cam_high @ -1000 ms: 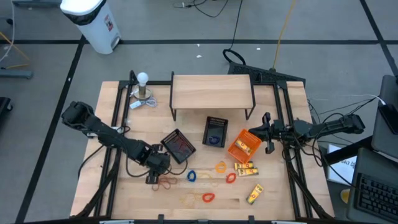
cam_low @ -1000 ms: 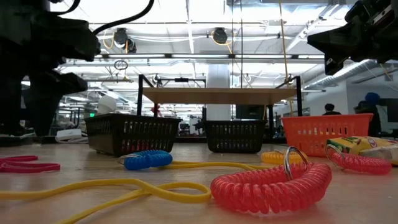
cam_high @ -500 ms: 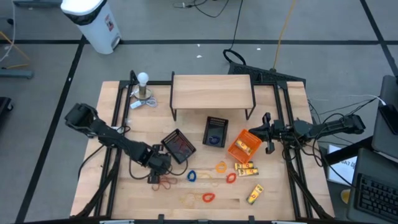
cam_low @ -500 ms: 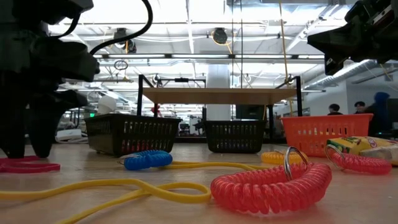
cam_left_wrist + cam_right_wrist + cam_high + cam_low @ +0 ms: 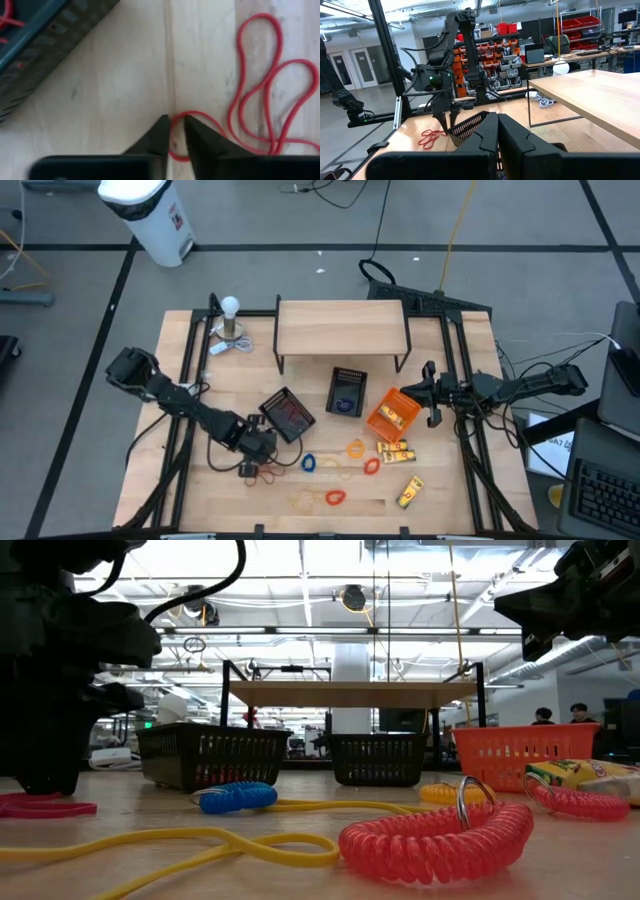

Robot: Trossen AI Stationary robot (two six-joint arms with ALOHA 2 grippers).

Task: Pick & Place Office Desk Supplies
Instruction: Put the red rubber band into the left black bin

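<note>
A thin red rubber band (image 5: 268,473) lies in loops on the wooden table near its front left, also seen in the left wrist view (image 5: 270,100) and low view (image 5: 40,807). My left gripper (image 5: 248,467) (image 5: 177,125) stands over the band's end, pointing down, its fingers closed to a narrow gap on the strand. My right gripper (image 5: 430,395) (image 5: 497,131) waits shut, held level above the table's right side. Blue (image 5: 308,464), orange (image 5: 355,448) and red (image 5: 335,498) loops and yellow packets (image 5: 396,450) lie along the front. My left gripper is closing on one bend of the red band's strand (image 5: 192,114) between its two fingertips. The fingers come from above, pointing down. The band lies slack on the table, with the remaining loops spread out beside the fingers.
A black mesh tray (image 5: 290,413) sits right behind my left gripper, a second one (image 5: 347,392) and an orange tray (image 5: 391,413) farther right. A wooden shelf (image 5: 340,328) stands at the back, with a white ball on a stand (image 5: 230,320) at the back left.
My left gripper has come down onto the end of the red band and closed its fingers from half open to a narrow gap around the strand. The band lies where it was.
</note>
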